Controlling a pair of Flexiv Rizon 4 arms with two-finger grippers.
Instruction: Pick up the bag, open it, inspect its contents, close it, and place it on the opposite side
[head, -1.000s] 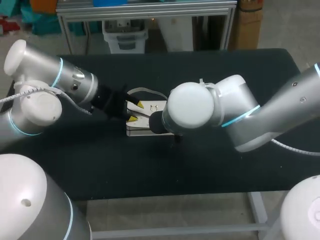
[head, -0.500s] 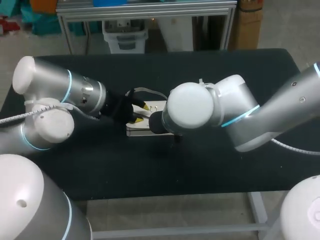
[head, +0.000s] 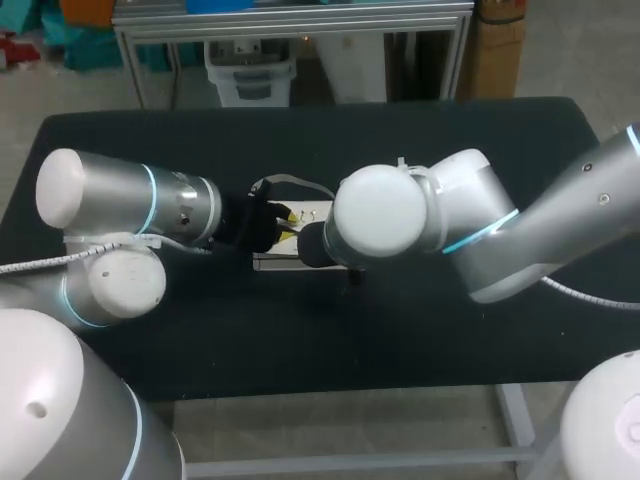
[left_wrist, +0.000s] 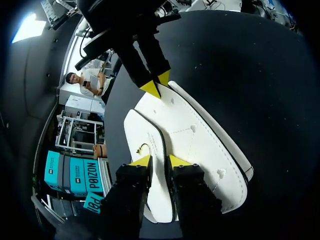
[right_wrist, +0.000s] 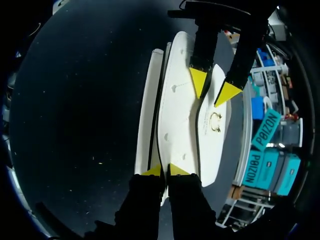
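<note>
So the white handbag (left_wrist: 195, 145) is lying flat on the black table (head: 420, 130), pretty much dead centre, stretched out between the two grippers. The right gripper (right_wrist: 165, 171) has one end of it: the yellow tips are nearly together with the thin edge of the bag sandwiched between them, so I'd call that a firm pinch. The left gripper (left_wrist: 160, 162) is at the other end, and its fingers sit a bit apart on either side of the dark-trimmed edge of the front flap (left_wrist: 145, 135). To me it looks parted around the flap, not clamped on it yet. The little gold ring clasp (left_wrist: 143, 148) is just ahead of its tips.

Handling-wise, my guess is it's light and fairly flat, with stiff-ish faux leather panels that hold their shape, and a smooth, probably slippery surface. The flap should hinge up easily, but the whole bag will likely slide or lift along with it unless the far end is held down.

Best grab is the free edge of the flap near the clasp. Go shallow, so the panel underneath doesn't get caught too.
</note>
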